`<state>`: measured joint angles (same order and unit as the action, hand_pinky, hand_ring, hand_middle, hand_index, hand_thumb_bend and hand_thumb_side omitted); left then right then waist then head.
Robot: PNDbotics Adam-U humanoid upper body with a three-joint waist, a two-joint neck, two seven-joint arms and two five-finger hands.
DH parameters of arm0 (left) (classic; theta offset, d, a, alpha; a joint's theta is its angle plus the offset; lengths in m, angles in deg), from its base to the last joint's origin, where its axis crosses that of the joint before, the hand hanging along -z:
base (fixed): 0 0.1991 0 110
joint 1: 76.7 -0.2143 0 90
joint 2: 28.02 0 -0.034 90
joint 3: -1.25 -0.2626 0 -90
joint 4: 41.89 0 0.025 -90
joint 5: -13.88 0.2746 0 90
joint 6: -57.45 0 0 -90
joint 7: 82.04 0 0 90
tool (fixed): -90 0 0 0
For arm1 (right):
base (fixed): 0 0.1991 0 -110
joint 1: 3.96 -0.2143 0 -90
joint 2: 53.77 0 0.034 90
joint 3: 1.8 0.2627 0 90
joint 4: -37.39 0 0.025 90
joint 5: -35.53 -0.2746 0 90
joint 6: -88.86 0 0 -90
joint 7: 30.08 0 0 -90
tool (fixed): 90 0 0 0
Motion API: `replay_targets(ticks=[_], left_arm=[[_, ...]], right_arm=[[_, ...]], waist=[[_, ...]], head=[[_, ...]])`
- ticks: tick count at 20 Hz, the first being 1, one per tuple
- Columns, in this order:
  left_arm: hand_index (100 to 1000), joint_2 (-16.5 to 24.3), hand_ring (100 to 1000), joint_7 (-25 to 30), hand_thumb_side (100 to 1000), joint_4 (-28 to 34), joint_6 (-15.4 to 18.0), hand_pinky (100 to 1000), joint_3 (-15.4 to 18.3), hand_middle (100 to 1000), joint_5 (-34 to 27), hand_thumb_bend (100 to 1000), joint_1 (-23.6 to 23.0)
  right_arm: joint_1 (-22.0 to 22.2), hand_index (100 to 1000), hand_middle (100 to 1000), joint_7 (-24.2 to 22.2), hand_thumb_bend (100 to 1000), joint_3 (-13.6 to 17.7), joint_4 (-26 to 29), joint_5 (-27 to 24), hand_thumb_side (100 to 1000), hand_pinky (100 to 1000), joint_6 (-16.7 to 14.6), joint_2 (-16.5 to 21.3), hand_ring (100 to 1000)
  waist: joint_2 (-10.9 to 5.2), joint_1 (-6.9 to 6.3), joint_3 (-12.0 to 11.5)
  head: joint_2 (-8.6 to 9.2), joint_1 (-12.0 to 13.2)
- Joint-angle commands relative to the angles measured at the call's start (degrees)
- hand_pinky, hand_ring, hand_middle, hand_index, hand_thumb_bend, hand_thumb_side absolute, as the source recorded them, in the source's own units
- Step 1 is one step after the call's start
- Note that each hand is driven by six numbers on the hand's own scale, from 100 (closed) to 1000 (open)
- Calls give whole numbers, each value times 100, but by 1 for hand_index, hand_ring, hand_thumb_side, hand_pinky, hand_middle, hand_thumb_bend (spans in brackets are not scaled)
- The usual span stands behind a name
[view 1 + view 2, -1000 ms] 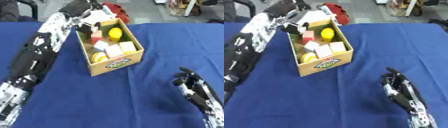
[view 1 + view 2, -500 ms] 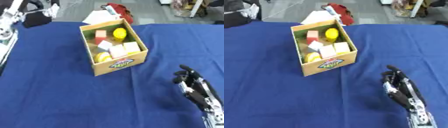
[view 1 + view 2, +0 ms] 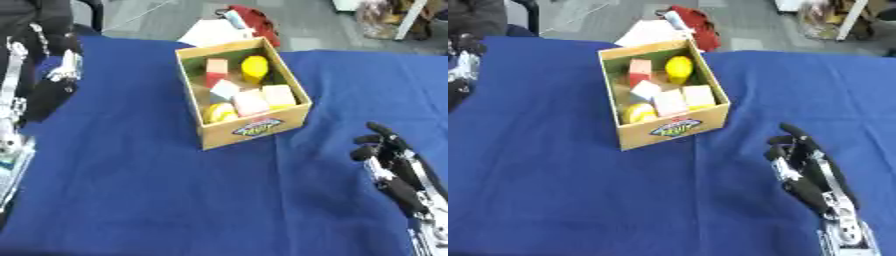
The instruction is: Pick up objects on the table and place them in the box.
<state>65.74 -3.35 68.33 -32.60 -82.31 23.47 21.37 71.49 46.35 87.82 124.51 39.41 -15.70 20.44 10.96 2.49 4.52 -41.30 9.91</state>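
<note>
A cardboard box (image 3: 254,129) stands on the blue table a little behind the middle. Inside it lie a yellow lemon-shaped piece (image 3: 255,68), a pink-and-red block (image 3: 215,69), several pale blocks (image 3: 251,101) and a yellow round piece (image 3: 219,113). My left arm runs up the left edge, and my left hand (image 3: 51,27) shows only as a dark shape at the top left, well away from the box. My right hand (image 3: 391,167) hovers open at the lower right with its fingers up and holds nothing.
The blue cloth (image 3: 157,200) covers the whole table. Beyond the far edge lie a red thing (image 3: 252,22) and a white sheet (image 3: 210,34) on the grey floor. No loose objects show on the cloth around the box.
My left arm has drawn back from above the box's far end to the left edge. The right hand has stayed put. The view itself has shifted a little.
</note>
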Motion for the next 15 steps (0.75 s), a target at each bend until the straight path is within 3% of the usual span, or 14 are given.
replay_targets(ticks=[1,7,15], left_arm=[[807,-286,633,-90,646,29,32,673,131,626,-93,100,-95],[813,-612,644,153,681,-193,108,679,63,638,-96,100,-248],[817,-745,643,476,696,-416,119,681,-48,637,-25,100,-229]], right_arm=[[-81,909,666,9,100,17,185,-78,396,657,-13,8,620],[-75,912,667,16,100,6,212,-115,397,657,-3,-20,620],[-92,918,666,27,100,-8,204,-117,395,658,-4,-18,620]], waist=[[-68,69,-1],[-65,77,9],[-32,95,60]], head=[[-61,73],[-254,32],[-282,-87]])
